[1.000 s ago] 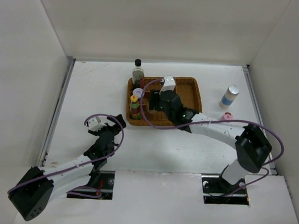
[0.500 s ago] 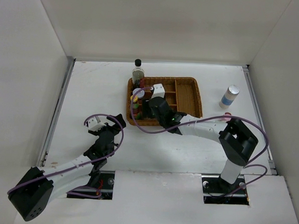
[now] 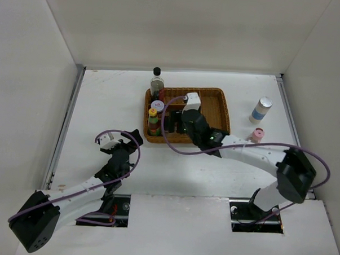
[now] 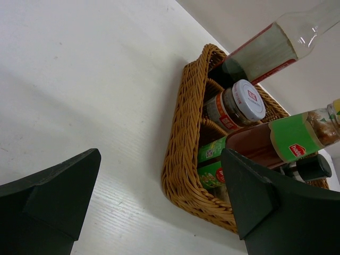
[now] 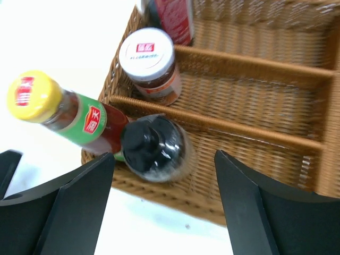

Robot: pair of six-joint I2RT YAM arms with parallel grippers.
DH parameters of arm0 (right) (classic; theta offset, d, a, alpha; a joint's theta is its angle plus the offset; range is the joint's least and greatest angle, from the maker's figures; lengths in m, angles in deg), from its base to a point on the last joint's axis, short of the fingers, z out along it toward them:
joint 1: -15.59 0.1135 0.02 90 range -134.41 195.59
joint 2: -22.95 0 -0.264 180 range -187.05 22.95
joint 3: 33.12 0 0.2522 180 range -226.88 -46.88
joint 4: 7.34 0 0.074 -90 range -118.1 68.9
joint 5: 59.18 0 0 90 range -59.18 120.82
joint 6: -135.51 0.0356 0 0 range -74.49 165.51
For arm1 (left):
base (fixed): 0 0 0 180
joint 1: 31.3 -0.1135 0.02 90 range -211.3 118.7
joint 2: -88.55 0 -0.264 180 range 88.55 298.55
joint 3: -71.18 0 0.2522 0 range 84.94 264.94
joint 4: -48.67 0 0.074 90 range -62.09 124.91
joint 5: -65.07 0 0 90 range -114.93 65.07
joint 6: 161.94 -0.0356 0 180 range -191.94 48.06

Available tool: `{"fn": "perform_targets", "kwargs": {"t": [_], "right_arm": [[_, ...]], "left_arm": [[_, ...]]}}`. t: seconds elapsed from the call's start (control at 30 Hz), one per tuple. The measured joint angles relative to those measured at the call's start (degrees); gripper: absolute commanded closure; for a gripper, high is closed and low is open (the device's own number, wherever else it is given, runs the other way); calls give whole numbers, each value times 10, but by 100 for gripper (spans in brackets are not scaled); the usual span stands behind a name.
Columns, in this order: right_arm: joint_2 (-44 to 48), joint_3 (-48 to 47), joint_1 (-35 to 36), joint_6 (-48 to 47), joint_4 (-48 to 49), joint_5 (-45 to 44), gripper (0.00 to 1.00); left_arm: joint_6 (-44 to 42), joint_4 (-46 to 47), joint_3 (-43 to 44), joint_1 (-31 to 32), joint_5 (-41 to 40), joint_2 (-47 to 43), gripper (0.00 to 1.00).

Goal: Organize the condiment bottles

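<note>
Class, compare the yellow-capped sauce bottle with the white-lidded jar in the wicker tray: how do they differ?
The yellow-capped sauce bottle is tall and slim; the white-lidded jar is short and squat. The bottle's label is green, the jar's red. Both stand at the left end of the wicker tray.

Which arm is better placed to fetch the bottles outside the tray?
Right. The pink shaker and silver-capped bottle stand right of the tray, on that arm's side; the left gripper is open, beyond the tray's other side.
</note>
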Motion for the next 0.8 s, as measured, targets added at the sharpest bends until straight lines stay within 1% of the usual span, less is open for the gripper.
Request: {"fn": "perform_targets", "kwargs": {"t": [0.1,0.2,0.3,0.37,0.43,0.5,0.6,0.7,0.8], "right_arm": [[74,41,-11,1,-13,-14,21],[160,91,-61,1,-30,-34,19],[244,132,-167,0,-50,-63,11],[286,147,-248,-2,-60,-87,7],[316,160,-315,-3,-73,-108,4],[337,174,-362,-3,-88,-118,3],[346,200,-401,2,-108,-130,3],[332,229,-409,19,-133,-138,5],[314,257,-410,35,-148,-137,11]], "left_arm": [[0,1,0,0,1,0,0],[0,1,0,1,2,0,0],[0,1,0,1,4,1,0],[0,1,0,1,4,1,0],[0,1,0,1,4,0,0],[0,2,0,1,4,0,0],[0,2,0,1,5,2,0],[1,2,0,2,6,7,0],[2,1,0,4,8,17,0]]}}
